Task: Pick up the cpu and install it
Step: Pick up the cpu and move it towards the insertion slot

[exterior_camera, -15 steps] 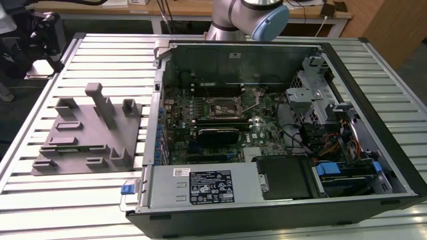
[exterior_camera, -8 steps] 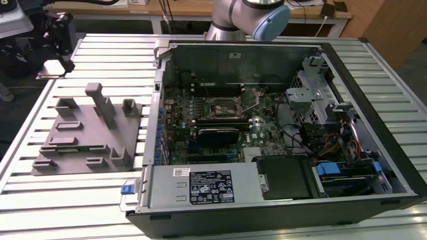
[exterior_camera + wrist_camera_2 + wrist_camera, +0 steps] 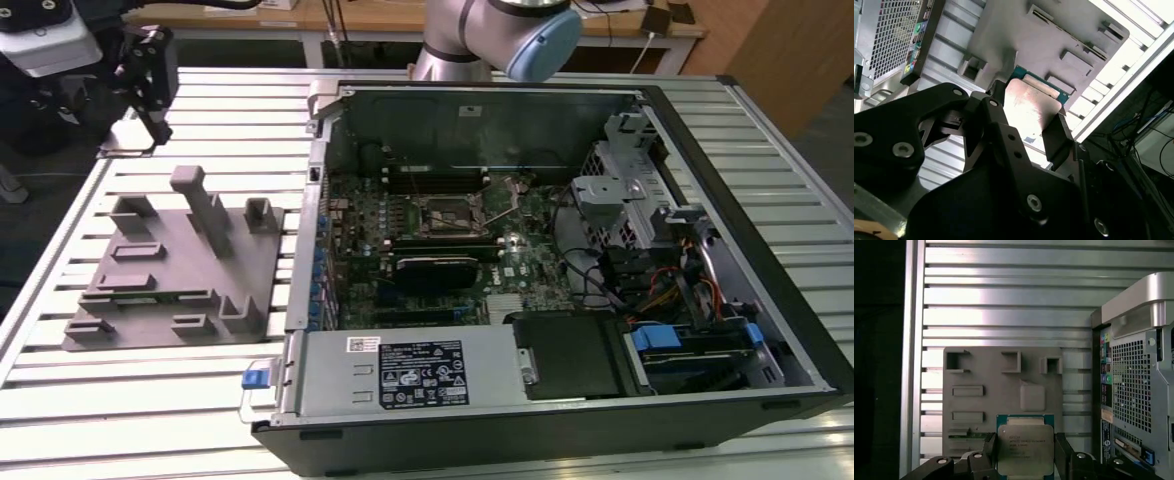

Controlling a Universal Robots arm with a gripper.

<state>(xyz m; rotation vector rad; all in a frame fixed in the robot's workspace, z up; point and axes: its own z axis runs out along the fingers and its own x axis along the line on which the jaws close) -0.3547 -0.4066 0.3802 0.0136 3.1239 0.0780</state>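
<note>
Gripper (image 3: pixel 1025 445) clasped the cpu (image 3: pixel 1025 452) by two opposite edges, chip flat between its fingers (image 3: pixel 1063 456), above the grey tray (image 3: pixel 984 390) at the exterior view's left of the computer case (image 3: pixel 441 440).

Unreadable print on cpu (image 3: pixel 1024 449) and power-supply label (image 3: pixel 424 372)

The counter (image 3: pixel 147 400) is a bed of ribbed, silvery metal slats, and two things rest on it. On the exterior view's left lies a grey moulded tray (image 3: pixel 160 290) with upright posts. Just beside it, toward the right, sits an open computer case (image 3: pixel 534 440). I can't quite tell whether they touch.
</note>
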